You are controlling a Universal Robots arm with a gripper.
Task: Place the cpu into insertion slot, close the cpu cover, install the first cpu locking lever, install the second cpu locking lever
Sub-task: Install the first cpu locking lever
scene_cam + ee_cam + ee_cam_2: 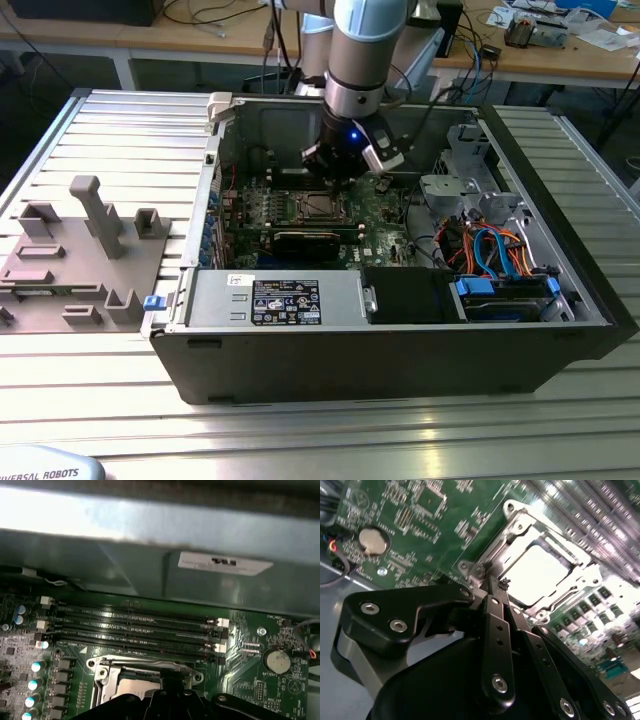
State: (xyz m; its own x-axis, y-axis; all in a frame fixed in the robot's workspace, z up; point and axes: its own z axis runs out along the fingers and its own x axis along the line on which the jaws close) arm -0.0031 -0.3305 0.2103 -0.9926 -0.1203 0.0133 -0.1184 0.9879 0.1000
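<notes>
The open black computer case (400, 350) lies on the table with the green motherboard (385, 215) inside. The insertion slot (318, 206) sits mid-board. In both wrist views the silvery cpu (537, 575) (134, 687) lies flat in the slot, and the cpu cover (572, 560) (140, 664) rests down around it as a metal frame. My gripper (501, 587) (340, 165) (170, 692) hovers at the slot's edge. Its black fingers (495, 625) are pressed together with nothing between them, and their tip is at the frame's rim. The locking levers cannot be made out.
Memory slots (140, 625) run beside the socket and a coin battery (276, 661) sits nearby. A long black card (305, 242), the power supply (270, 298) and a drive cage with cables (490, 260) crowd the case. A grey fixture tray (80, 250) lies at the exterior view's left.
</notes>
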